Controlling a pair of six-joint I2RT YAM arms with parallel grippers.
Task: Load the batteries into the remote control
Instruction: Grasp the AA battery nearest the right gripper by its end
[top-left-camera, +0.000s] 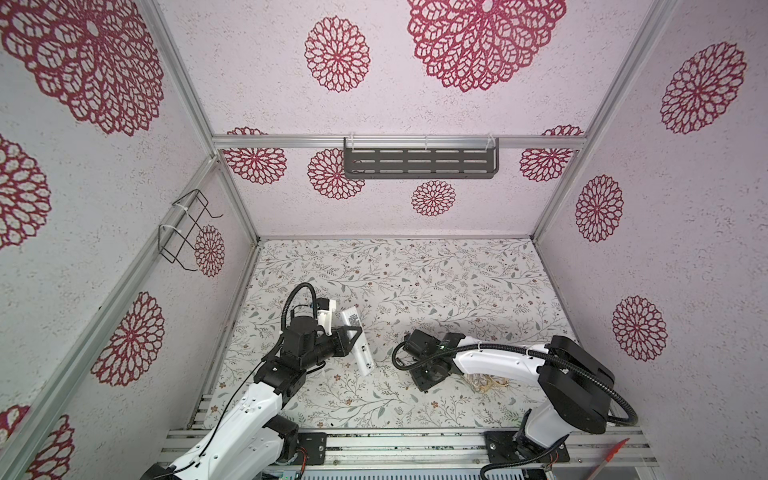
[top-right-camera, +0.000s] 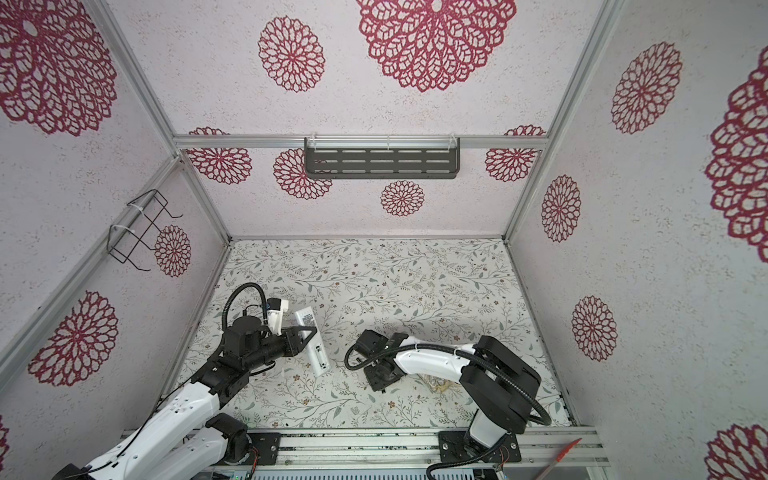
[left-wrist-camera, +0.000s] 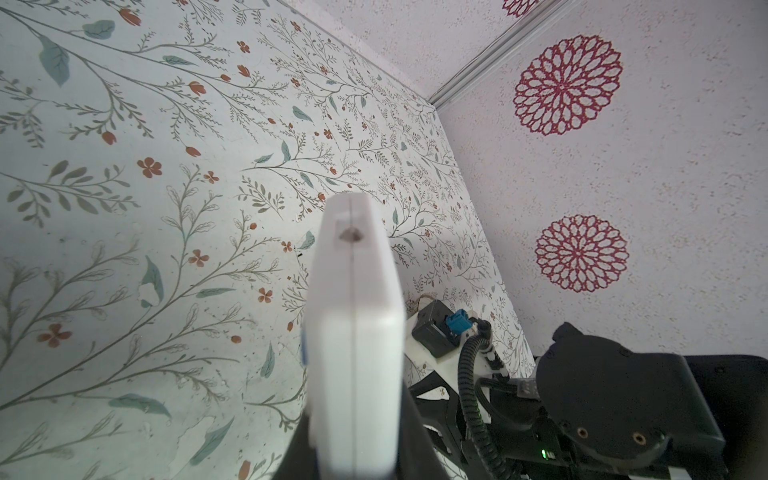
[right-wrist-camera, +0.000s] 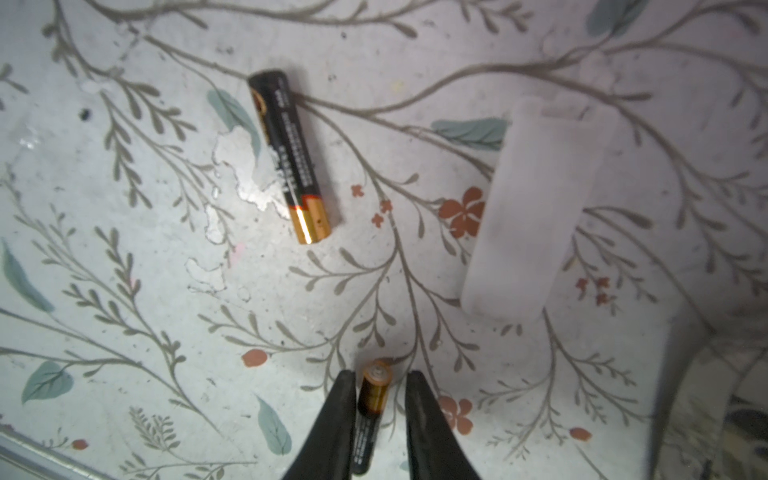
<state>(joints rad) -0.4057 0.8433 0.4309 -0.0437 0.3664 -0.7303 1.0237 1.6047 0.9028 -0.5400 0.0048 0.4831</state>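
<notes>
- The table (top-left-camera: 457, 282), covered in a leaf-and-flower print, carries everything. Both my arms work over its near half.
- The remote control (top-left-camera: 365, 358) (top-right-camera: 319, 359) is up off the table on the left. My left gripper (top-left-camera: 353, 332) is clamped across its middle. In both top views it hangs tilted, with the plain back and code sticker facing the camera. From my left wrist I see the remote (left-wrist-camera: 353, 332) narrow edge on, jutting out past my fingers.
- A white plastic piece (right-wrist-camera: 536, 208), flat and round-cornered, lies on the table. It is off to one side of my right fingers and touches neither battery.
- The loose battery (right-wrist-camera: 291, 158) lies flat on the table, well apart from my right gripper. Its gold end is the end nearer my fingers.
- The second battery (right-wrist-camera: 374, 395) lies lengthwise between the jaws of my right gripper (right-wrist-camera: 380, 376), gold end outward. The jaws stand narrow around it: one finger is against its side, the other shows a slim gap.
- Both batteries are well apart from the remote.
</notes>
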